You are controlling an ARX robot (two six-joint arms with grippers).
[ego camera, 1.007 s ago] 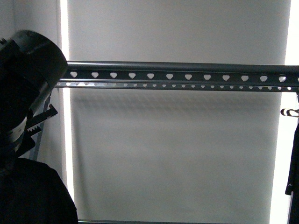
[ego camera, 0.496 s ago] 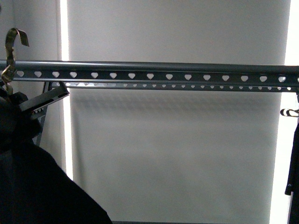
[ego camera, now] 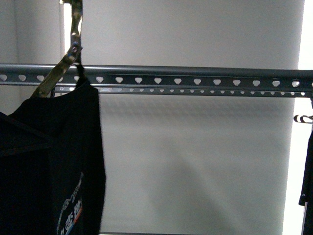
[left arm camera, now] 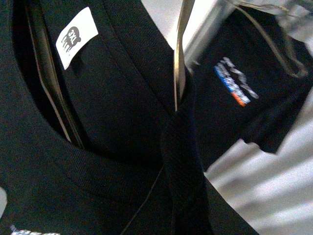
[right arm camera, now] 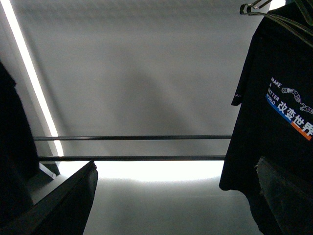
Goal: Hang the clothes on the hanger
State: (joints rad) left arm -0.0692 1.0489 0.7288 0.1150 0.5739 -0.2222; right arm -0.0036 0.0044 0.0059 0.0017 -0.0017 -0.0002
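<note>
The clothes [ego camera: 49, 161], a black T-shirt with a coloured print low down, hang at the left on a metal hook [ego camera: 73, 39]. The hook reaches above the hanger [ego camera: 195, 80], a grey rail with heart-shaped holes. My left gripper is shut on the clothes; black cloth hides its jaws. The left wrist view shows the collar [left arm camera: 88, 166], a white size tag [left arm camera: 76, 36] and the hook [left arm camera: 180, 63]. My right gripper [right arm camera: 176, 205] is open and empty. The shirt with its "MAKE A BETTER WORLD" print [right arm camera: 279, 103] hangs beside one of its fingers [right arm camera: 286, 196].
Another dark garment [ego camera: 308, 171] hangs on a striped hook [ego camera: 303, 118] at the far right end of the rail. A grey wall lies behind. Two thin lower bars [right arm camera: 132, 138] of the rack show in the right wrist view.
The shirt and its hook have risen and moved right. The hook's top is now above the rail. The shirt's front now hangs in view at the left.
</note>
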